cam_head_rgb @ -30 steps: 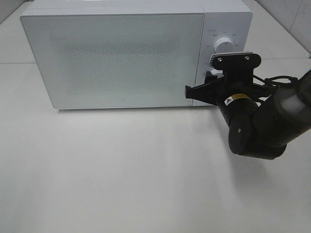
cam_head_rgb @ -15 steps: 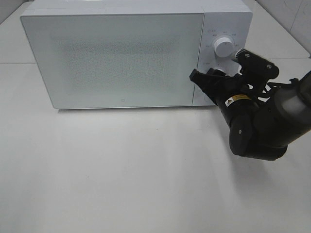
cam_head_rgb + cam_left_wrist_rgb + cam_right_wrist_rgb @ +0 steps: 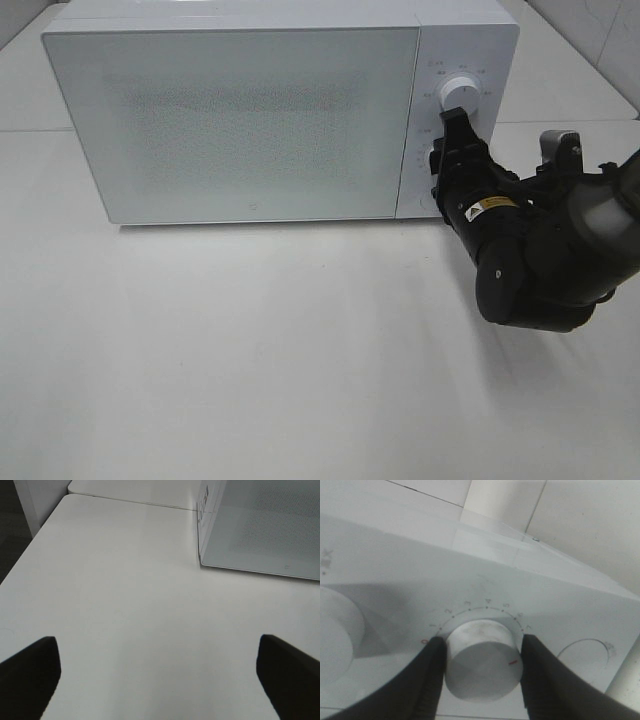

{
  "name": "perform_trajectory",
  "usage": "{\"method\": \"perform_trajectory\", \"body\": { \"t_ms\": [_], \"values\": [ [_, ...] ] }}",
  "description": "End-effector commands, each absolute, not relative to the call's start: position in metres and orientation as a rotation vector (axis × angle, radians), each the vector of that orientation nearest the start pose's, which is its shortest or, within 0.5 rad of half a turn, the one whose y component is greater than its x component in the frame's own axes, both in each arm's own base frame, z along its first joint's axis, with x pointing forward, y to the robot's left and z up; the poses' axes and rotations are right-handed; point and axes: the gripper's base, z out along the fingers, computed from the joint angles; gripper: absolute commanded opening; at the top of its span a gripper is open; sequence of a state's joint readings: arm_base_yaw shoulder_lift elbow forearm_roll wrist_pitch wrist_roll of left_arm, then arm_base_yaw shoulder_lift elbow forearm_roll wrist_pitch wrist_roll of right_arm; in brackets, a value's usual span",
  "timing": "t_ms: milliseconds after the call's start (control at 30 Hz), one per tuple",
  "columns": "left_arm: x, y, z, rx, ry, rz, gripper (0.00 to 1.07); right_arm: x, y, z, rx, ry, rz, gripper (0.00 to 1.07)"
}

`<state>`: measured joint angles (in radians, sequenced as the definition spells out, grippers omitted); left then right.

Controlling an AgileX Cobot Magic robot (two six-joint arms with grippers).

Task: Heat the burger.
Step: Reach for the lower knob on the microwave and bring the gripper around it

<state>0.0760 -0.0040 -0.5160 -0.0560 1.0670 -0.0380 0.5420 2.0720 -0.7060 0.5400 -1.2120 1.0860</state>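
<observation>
The right end effector [image 3: 445, 152] has twisted round and is squeezed on the lower knob [image 3: 481, 667] of the microwave [image 3: 240, 120], straight ahead of it, while the left end effector [image 3: 160, 670] sits spread wide, far off.

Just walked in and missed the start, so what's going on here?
The right gripper is clamped on the microwave's lower dial, whose red mark sits away from zero. The door is shut, and what is inside cannot be seen. The left gripper hangs open over the table, holding nothing.
</observation>
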Motion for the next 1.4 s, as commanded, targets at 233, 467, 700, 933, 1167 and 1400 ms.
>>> {"method": "perform_trajectory", "body": {
  "t_ms": [233,467,700,933,1167,1400],
  "values": [
    [-0.0104,-0.0053,0.2812,-0.121,2.009,-0.045,1.0,0.3191,0.154,0.1348,0.92,1.25,1.281,0.01],
    [-0.0104,-0.0053,0.2812,-0.121,2.009,-0.045,1.0,0.3189,0.1543,0.1356,0.918,1.242,1.294,0.01],
    [-0.0104,-0.0053,0.2812,-0.121,2.009,-0.045,1.0,0.3191,0.1544,0.1344,0.916,1.258,1.279,0.02],
    [-0.0104,-0.0053,0.2812,-0.121,2.009,-0.045,1.0,0.3194,0.1512,0.1337,0.945,1.239,1.257,0.15],
    [-0.0104,-0.0053,0.2812,-0.121,2.009,-0.045,1.0,0.3199,0.1485,0.132,0.98,1.233,1.232,0.41],
    [-0.0104,-0.0053,0.2812,-0.121,2.009,-0.045,1.0,0.3197,0.1478,0.1318,0.966,1.237,1.195,0.52]
  ]
}}
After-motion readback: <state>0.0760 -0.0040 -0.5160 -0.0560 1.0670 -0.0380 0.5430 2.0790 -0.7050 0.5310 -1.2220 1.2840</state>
